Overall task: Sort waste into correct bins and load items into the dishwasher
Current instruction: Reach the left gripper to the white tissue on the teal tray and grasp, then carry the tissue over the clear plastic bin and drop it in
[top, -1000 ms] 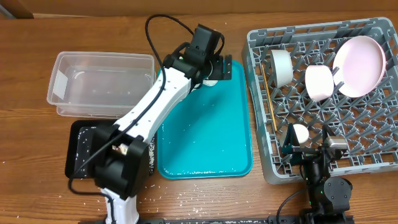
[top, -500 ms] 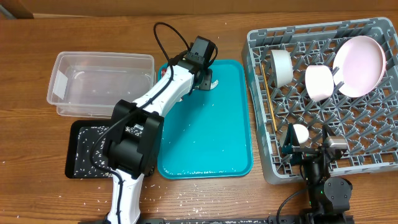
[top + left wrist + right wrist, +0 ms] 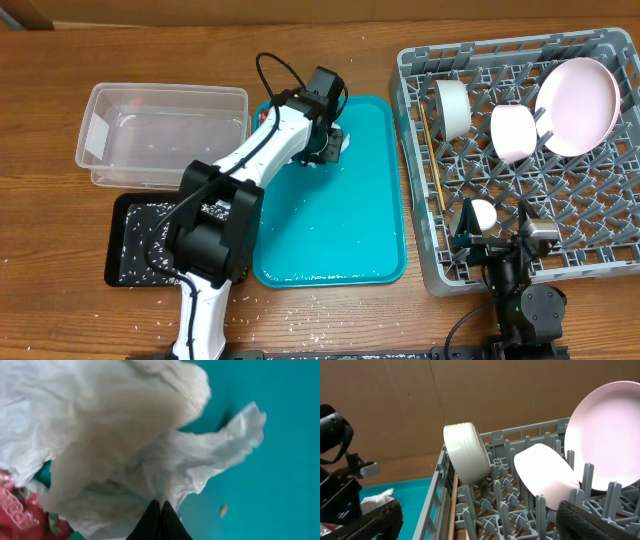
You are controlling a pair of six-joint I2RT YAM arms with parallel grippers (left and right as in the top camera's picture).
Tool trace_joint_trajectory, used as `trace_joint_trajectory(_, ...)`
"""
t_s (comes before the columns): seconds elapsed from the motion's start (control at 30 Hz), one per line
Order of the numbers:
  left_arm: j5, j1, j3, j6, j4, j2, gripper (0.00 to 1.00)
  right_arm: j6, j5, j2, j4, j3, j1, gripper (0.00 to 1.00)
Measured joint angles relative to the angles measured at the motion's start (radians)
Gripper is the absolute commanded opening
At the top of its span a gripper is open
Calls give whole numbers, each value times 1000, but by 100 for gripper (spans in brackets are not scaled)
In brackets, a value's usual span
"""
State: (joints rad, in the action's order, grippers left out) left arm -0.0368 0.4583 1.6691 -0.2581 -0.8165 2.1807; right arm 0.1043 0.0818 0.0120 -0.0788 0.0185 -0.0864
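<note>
My left gripper (image 3: 160, 509) is shut, its black tips pinching a fold of the crumpled white tissue (image 3: 115, 435) at the far left corner of the teal tray (image 3: 340, 220). The red-and-silver wrapper (image 3: 17, 512) lies right beside the tissue. A single crumb (image 3: 223, 510) rests on the tray. The grey dishwasher rack (image 3: 403, 100) holds the cream bowl (image 3: 455, 108), pink bowl (image 3: 515, 132), plate (image 3: 578, 105) and chopsticks (image 3: 432, 165). My right gripper (image 3: 480, 527) hangs open and empty over the rack's near edge.
The clear tub (image 3: 160, 135) stands at the far left, with the black tray (image 3: 135, 240) holding scattered crumbs in front of it. Loose crumbs dot the table's front edge (image 3: 300, 325). My left arm (image 3: 250, 160) stretches diagonally across the teal tray's left side.
The left gripper has come down onto the tissue and gone from open to shut on it. The right arm has stayed still.
</note>
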Motion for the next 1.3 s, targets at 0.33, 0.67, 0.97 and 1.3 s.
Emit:
trace_joint_trajectory(0.33,83,-5,48,-1,-88,-340,4,0,0,0,0,0,0,100)
trace_joint_trajectory(0.67,128,-161,60,1,-157,-456,4,0,0,0,0,0,0,100)
trace_joint_trajectory(0.97,137,-13,60,38,-133,-374,4,0,0,0,0,0,0,100)
trace_joint_trajectory(1.3,214,-29,35,-24,-182,-190,4,0,0,0,0,0,0,100)
